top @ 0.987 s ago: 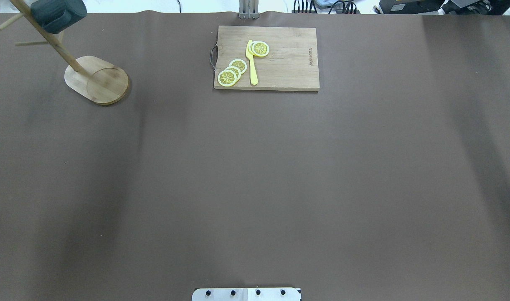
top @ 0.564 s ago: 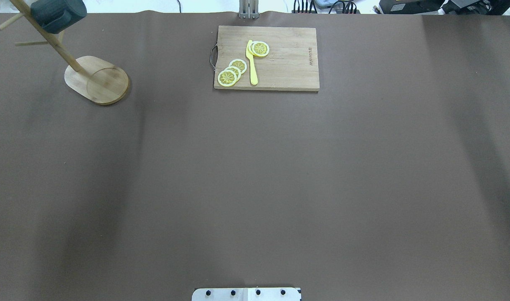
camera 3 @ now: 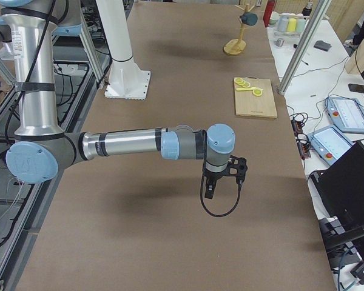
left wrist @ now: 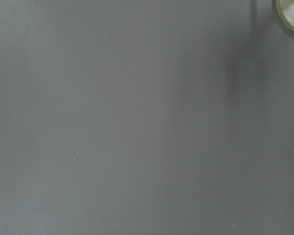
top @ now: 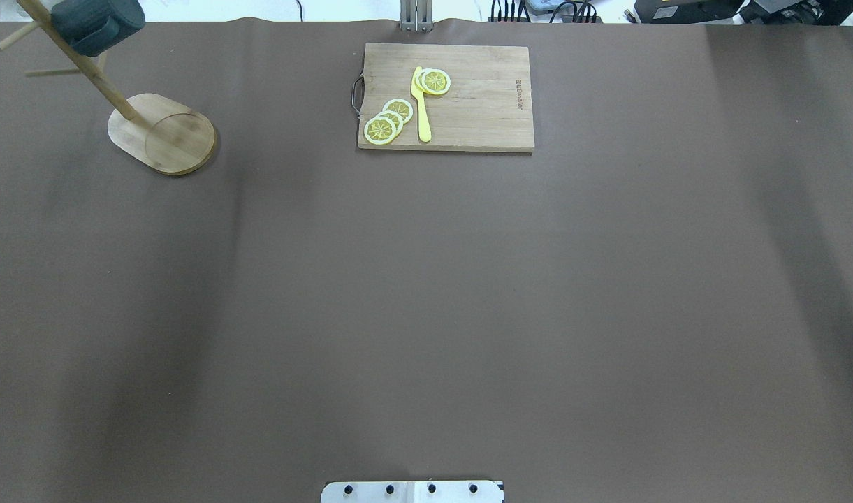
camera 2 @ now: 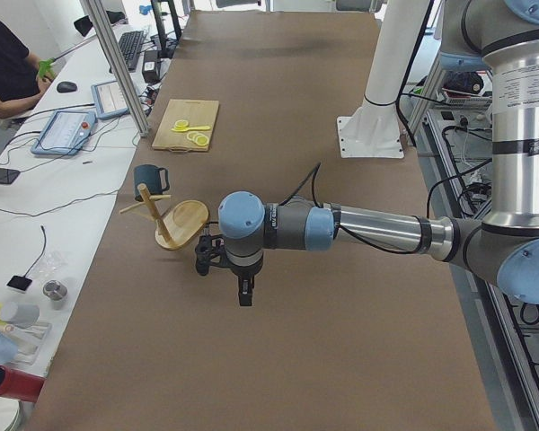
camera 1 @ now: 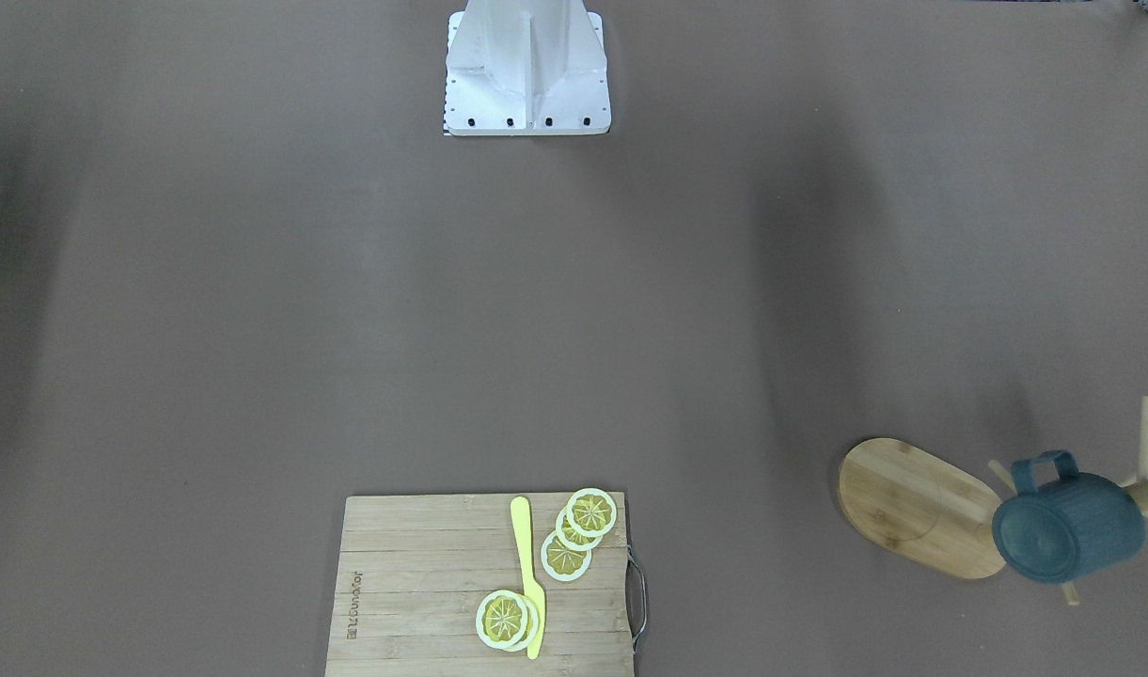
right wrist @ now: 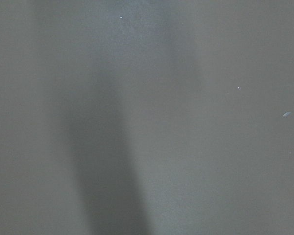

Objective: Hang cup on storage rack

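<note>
The only writing is a burnt-in mark along one short edge of the cutting board (top: 482, 105), too small to read; none shows on the cup (top: 94, 24). The cup, dark teal and ribbed, hangs tilted from a peg of the storage rack (top: 164, 133) in the upper left of the overhead view, its loop handle against the pole. The left gripper (camera 2: 243, 299) and right gripper (camera 3: 209, 193) show only in the side views, so I cannot tell whether their fingers are apart
</note>
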